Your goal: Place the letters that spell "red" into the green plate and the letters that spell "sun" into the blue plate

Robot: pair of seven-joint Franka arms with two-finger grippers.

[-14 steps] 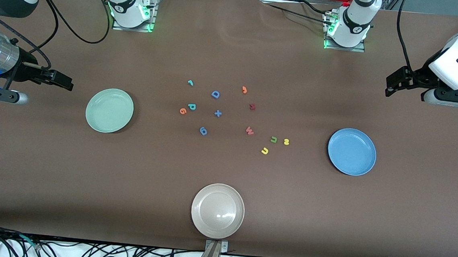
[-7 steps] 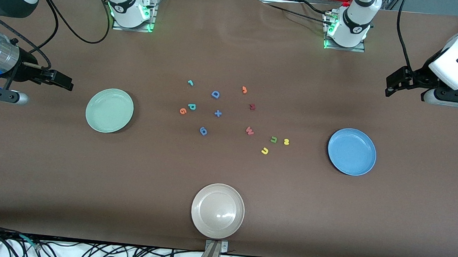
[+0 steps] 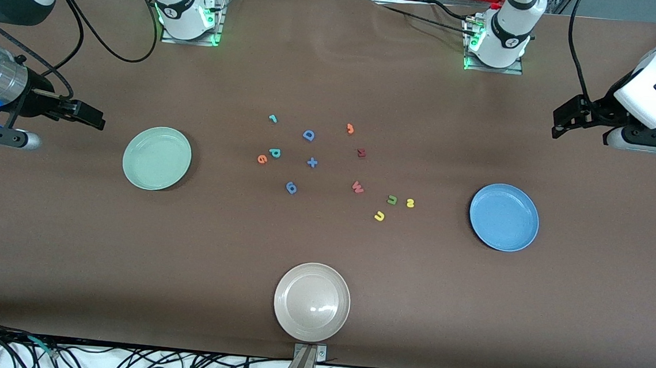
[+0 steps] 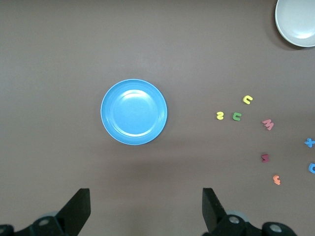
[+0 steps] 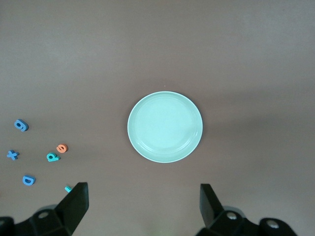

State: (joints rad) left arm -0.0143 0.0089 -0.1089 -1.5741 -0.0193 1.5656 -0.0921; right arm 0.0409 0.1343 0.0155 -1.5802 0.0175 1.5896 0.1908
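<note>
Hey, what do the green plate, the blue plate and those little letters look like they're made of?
The green plate and the blue plate look like glazed ceramic or hard plastic: smooth and glossy, with soft light reflections across their wells. Which of the two I cannot tell. The letters, such as the yellow "u" and the orange "e", look like matte foam: flat, saturated colour with no shine.

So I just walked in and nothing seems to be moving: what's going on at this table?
Nothing is being handled yet. The left gripper hangs open above the table's edge at the left arm's end, near the blue plate; the right gripper hangs open near the green plate. Both plates hold nothing. The teal r, orange e, teal d, yellow s, yellow u and green n all lie loose mid-table among other letters.
</note>
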